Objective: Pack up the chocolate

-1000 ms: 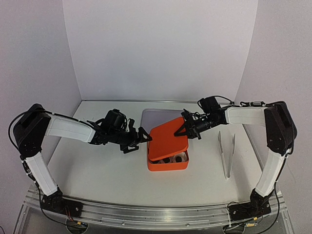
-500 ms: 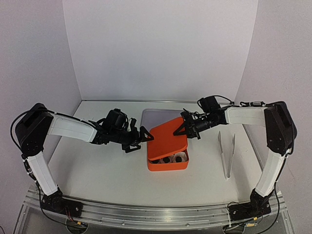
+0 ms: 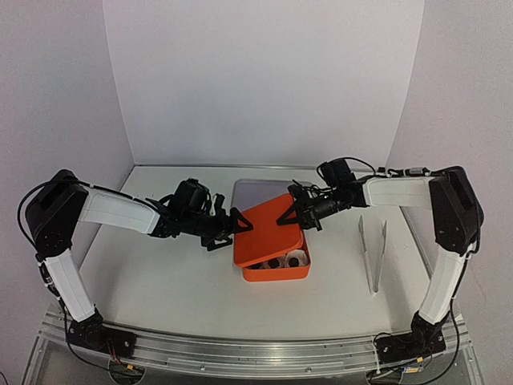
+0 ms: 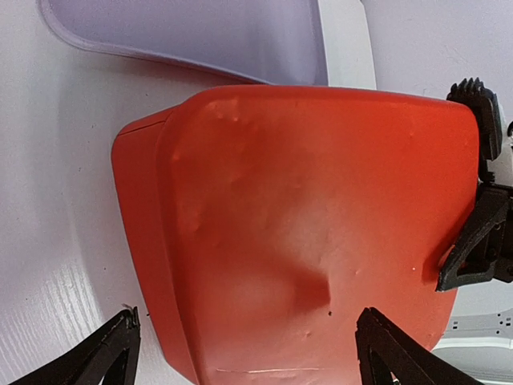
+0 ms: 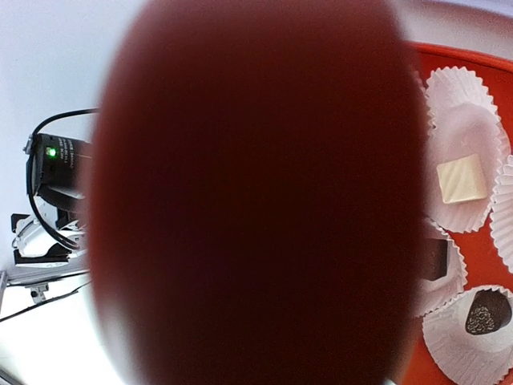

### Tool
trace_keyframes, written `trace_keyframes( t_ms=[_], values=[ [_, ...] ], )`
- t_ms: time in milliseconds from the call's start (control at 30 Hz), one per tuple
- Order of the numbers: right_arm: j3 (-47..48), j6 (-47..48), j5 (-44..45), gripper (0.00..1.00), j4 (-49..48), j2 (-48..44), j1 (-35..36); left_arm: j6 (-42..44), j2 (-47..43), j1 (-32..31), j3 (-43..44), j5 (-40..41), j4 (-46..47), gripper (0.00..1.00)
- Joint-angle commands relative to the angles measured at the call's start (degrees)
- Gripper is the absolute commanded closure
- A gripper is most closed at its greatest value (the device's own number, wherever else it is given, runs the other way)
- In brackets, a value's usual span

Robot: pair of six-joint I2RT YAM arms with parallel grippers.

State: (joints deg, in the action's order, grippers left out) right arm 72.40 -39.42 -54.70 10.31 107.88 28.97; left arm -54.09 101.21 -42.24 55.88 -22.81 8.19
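Note:
An orange box (image 3: 276, 273) stands mid-table with white paper cups in it. In the right wrist view a cream chocolate (image 5: 461, 178) and two dark chocolates (image 5: 483, 313) lie in cups; other pieces are hidden. My right gripper (image 3: 298, 210) is shut on the far right edge of the orange lid (image 3: 268, 227), holding it tilted over the box. The lid (image 5: 256, 192) blocks most of the right wrist view. My left gripper (image 3: 235, 224) is open, its fingertips (image 4: 112, 353) spread either side of the lid's left end (image 4: 321, 224).
A pale grey tray (image 3: 256, 191) lies just behind the box and shows in the left wrist view (image 4: 200, 32). White tweezers (image 3: 373, 253) lie on the table to the right of the box.
The lid has shifted left, carried by my right gripper. My left gripper has stayed at the lid's left edge.

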Motion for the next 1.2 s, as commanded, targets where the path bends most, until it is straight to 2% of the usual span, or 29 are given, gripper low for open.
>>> trace_keyframes(
  t_ms=[0, 500, 733, 833, 967, 1167],
  values=[
    [1.2, 1.2, -1.3, 1.0, -1.2, 1.5, -0.1, -0.8, 1.1, -0.3, 0.8, -1.1, 2.8, 0.11],
    [-1.5, 2.4, 0.9, 0.98, -1.1, 3.7, -3.0, 0.7, 5.3, -1.8, 4.2, -0.6, -1.2, 0.23],
    [-1.9, 1.8, -0.2, 0.82, -0.8, 4.5, -4.0, 1.6, 5.5, -2.2, 5.4, 1.0, -3.7, 0.31],
    [-2.8, 2.2, 2.7, 0.76, -0.2, 3.5, -4.7, 2.2, 5.9, -2.4, 6.4, 1.4, -4.9, 0.34],
    [-4.0, 3.9, 6.3, 0.61, 2.6, 1.3, -5.9, 3.0, 6.8, -2.7, 7.6, 1.9, -6.6, 0.35],
    [-5.6, 3.7, 10.0, 0.47, 4.3, -0.3, -7.4, 3.7, 7.3, -2.9, 8.7, 2.3, -7.7, 0.36]
  ],
)
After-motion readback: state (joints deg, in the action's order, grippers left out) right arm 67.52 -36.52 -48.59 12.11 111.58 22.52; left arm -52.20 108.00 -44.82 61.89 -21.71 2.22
